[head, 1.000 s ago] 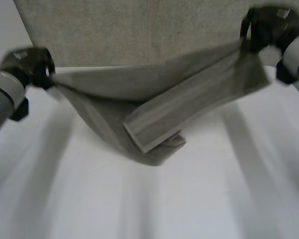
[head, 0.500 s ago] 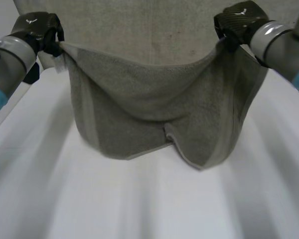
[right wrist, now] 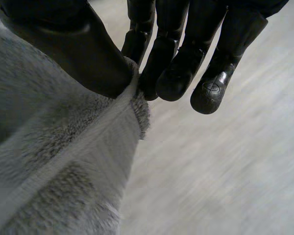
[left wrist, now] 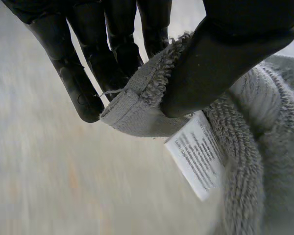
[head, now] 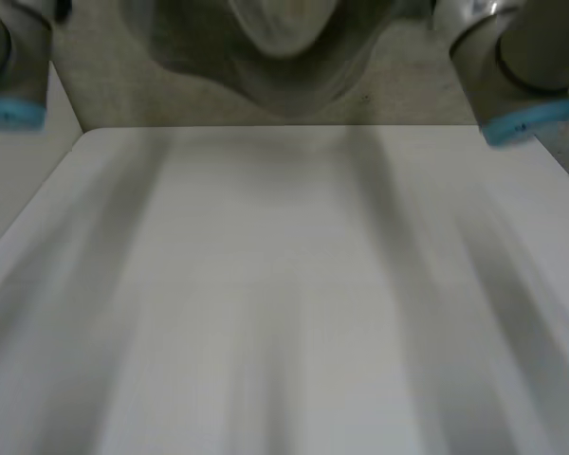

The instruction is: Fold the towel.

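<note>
Two arms held high at the far side of the table (head: 284, 303) in the head view: left arm (head: 9, 66) and right arm (head: 512, 66), both cut off by the frame. Between them the towel (head: 284, 38), blurred, up off the white tabletop and in front of the beige wall (head: 218, 95).

Left wrist view: left hand (left wrist: 225, 63) closed on a corner of the towel, pinching it between thumb and fingers. Hemmed corner tip poking out just past the thumb's end, touching the nearest fingertip. White label (left wrist: 198, 156) just under the thumb, sewn to the towel's edge, print too small to read. Rest of the grey pile hanging away on the thumb's side, under the palm.

Right wrist view: right hand (right wrist: 83, 54) likewise gripping the towel, thumb pressing the flat hem band against the nearest fingers. Fingers farther from the thumb clear of the cloth. Bulk of the towel falling away below the thumb. Beyond the fingertips, a pale blurred surface, too smeared to tell more.
</note>
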